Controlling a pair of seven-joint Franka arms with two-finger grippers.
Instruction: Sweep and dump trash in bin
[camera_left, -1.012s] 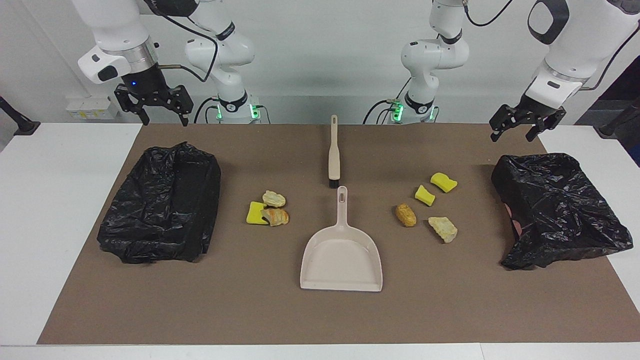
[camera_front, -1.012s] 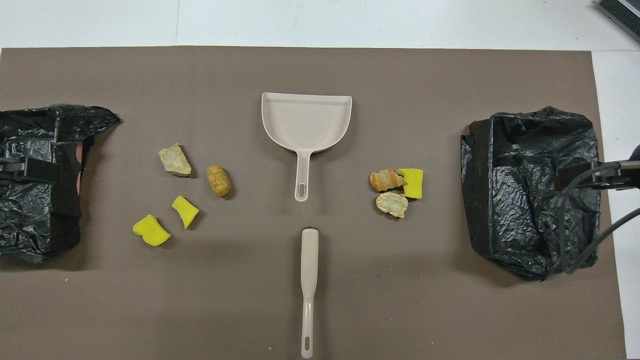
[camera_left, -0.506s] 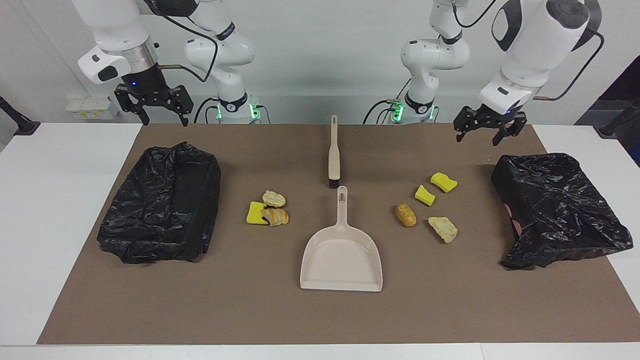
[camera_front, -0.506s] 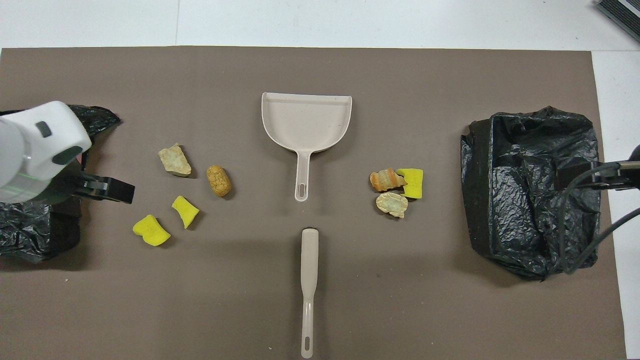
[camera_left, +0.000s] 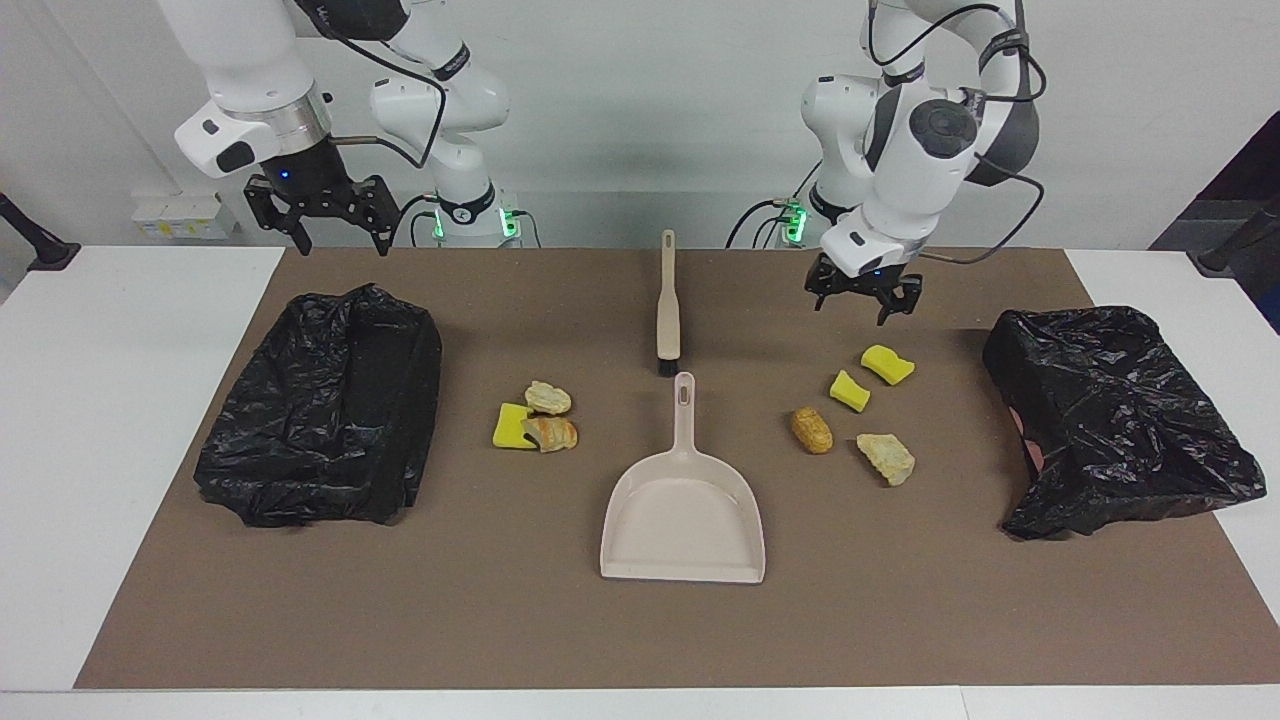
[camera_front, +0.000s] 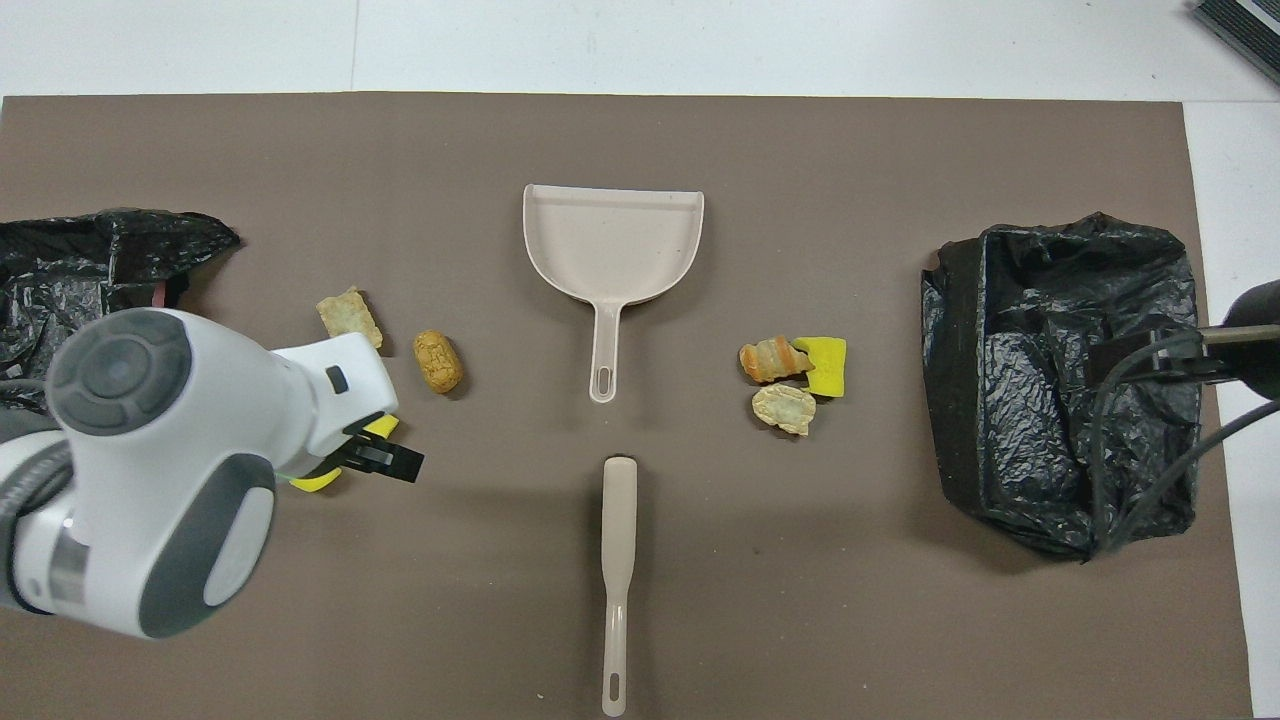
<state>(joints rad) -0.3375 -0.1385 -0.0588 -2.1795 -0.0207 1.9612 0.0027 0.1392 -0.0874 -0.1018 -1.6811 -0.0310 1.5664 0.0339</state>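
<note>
The trash lies in two groups on the brown mat. Toward the left arm's end are two yellow sponge chunks (camera_left: 887, 364) (camera_left: 849, 391), a golden-brown lump (camera_left: 811, 430) (camera_front: 438, 361) and a pale lump (camera_left: 886, 458) (camera_front: 348, 315). Toward the right arm's end, a yellow chunk (camera_left: 510, 428) (camera_front: 826, 364), a pale lump (camera_left: 548, 397) and an orange-tan lump (camera_left: 553, 434) touch one another. My left gripper (camera_left: 865, 297) is open and empty, in the air over the mat beside the yellow chunks. From overhead the left arm covers most of them. My right gripper (camera_left: 338, 228) is open and empty, waiting over the mat's edge by its bin.
A beige dustpan (camera_left: 683, 510) (camera_front: 612, 240) lies mid-mat, handle toward the robots. A beige brush (camera_left: 667, 305) (camera_front: 618, 560) lies nearer the robots, in line with the handle. Black-bagged bins (camera_front: 90, 260) stand at the right arm's end (camera_left: 325, 405) (camera_front: 1060, 380) and the left arm's end (camera_left: 1110, 415).
My left arm has swung from beside its bin toward the table's middle and now hangs by the yellow chunks. My right gripper has shifted slightly. Trash, dustpan and brush have not moved.
</note>
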